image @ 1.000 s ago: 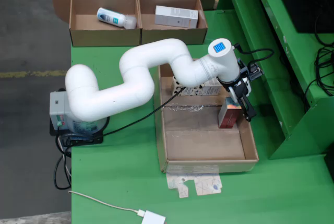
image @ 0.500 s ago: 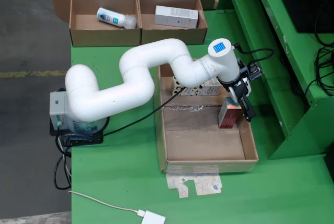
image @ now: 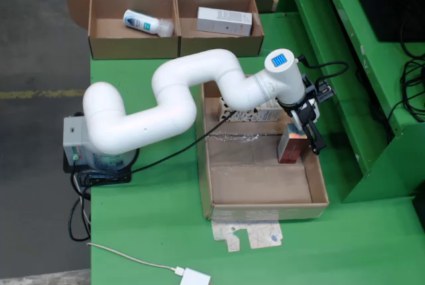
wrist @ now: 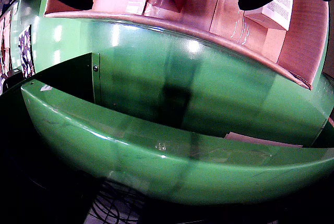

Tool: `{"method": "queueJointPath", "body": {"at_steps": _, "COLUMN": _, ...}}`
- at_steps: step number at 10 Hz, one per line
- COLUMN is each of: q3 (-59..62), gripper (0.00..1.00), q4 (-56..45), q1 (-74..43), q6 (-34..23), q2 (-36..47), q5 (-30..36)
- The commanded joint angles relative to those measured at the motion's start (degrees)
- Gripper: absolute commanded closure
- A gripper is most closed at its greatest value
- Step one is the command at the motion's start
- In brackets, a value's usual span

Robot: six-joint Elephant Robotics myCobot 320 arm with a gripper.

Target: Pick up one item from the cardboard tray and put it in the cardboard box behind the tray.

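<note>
The gripper [image: 309,132] hangs over the right side of the cardboard tray [image: 207,165], its black fingers open at a small reddish-brown box [image: 292,147] standing upright there. The cardboard box [image: 133,47] waits well apart, up-left across the table [image: 153,218].

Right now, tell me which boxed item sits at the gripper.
The reddish-brown box standing at the cardboard tray's right wall, at the black gripper; the white box lies under the arm.
</note>
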Motion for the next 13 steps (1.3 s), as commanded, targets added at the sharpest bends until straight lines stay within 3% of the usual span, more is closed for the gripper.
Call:
{"method": "queueJointPath", "body": {"at_steps": 1, "q3": 1.49, "gripper": 0.00, "q4": 0.62, "q1": 0.24, "q6": 0.19, "q2": 3.16, "q5": 0.09}}
{"method": "queueJointPath", "body": {"at_steps": 7, "q3": 1.49, "gripper": 0.00, "q4": 0.62, "q1": 0.24, "q6": 0.19, "q2": 3.16, "q5": 0.09}}
{"method": "queueJointPath", "body": {"at_steps": 10, "q3": 1.49, "gripper": 0.00, "q4": -13.16, "q1": -0.45, "q6": 1.31, "q2": 7.80, "q5": 6.80}}
{"method": "queueJointPath", "body": {"at_steps": 13, "q3": 1.49, "gripper": 0.00, "q4": -19.96, "q1": -0.32, "q6": 1.34, "q2": 9.47, "q5": 8.32}}
